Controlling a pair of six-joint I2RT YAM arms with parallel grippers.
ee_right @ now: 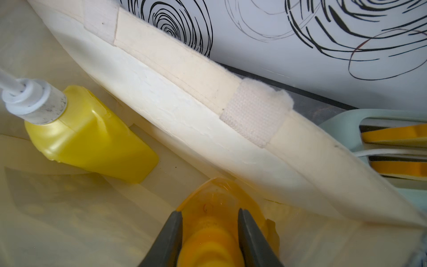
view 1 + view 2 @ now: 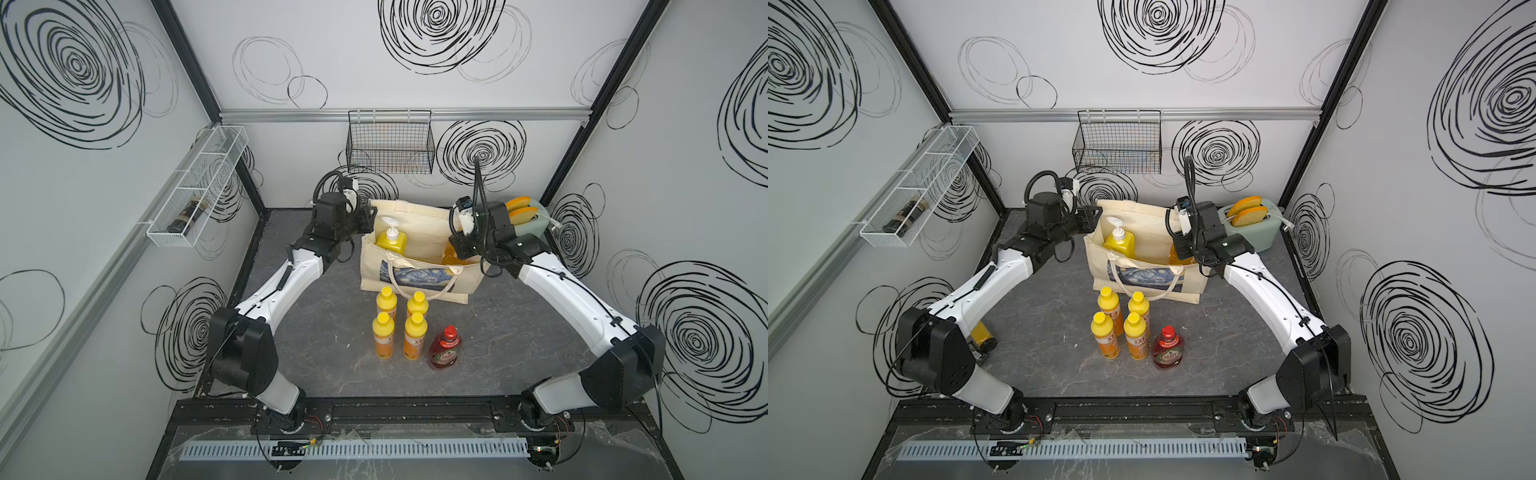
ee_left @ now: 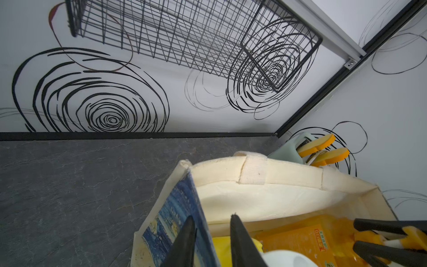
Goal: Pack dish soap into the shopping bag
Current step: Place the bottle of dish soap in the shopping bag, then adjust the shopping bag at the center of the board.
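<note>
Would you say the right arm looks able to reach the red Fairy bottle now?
Likely not yet: the right hand is shut on the orange pump bottle inside the shopping bag. Once freed, probably; the red Fairy bottle stands unobstructed.

White walls (image 2: 340, 70) carry black scribbled spirals. A black wire basket (image 2: 390, 145) hangs on the back wall, a white wire rack (image 2: 199, 187) on a side wall, above the dark grey marbled worktop (image 2: 324, 374).

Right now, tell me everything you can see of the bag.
The bag is boxy cream canvas, upright and open at the back of the table, with a blue-and-yellow print in front and webbing handle tabs on the rim. A yellow pump bottle and an orange bottle are inside, the latter in the right gripper. The left gripper straddles a wall at its left end, jaws apart.
</note>
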